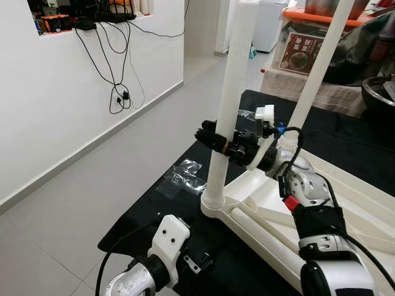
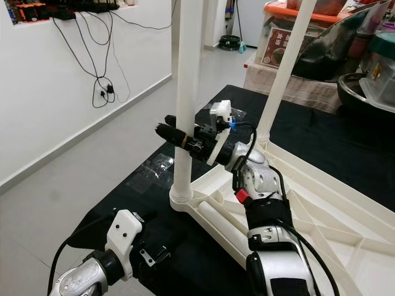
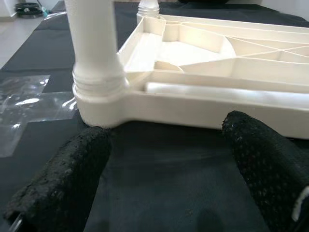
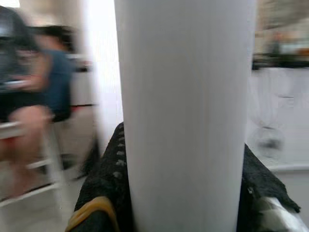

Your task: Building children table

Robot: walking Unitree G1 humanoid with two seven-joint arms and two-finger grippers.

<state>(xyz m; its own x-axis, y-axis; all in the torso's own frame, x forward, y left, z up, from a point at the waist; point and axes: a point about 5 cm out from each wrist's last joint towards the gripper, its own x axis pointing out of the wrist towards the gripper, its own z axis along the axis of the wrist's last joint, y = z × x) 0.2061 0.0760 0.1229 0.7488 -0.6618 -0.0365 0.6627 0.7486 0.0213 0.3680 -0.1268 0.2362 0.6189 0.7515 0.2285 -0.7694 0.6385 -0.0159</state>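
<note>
The tabletop [image 1: 345,203] is laid upside down on a black mat [image 1: 160,216], with one leg [image 1: 231,105] stood upright in its near corner socket and a second leg [image 1: 318,68] stood in the corner behind. The right gripper [image 1: 217,139] is clamped around the near leg partway up, its fingers [image 4: 108,169] pressed on either side of the white tube. The left gripper [image 3: 164,164] is held low over the mat just beside the corner, fingers apart, nothing between them. If the leg is turned or pushed off-axis, it is judged that the thread could be crossed or the socket strained; with the tabletop unheld, the whole piece could be dragged across the mat. A slip on the smooth tube is also thought possible. A box with an orange lid [image 1: 308,37] is seen beyond the mat; its contents cannot be made out.
</note>
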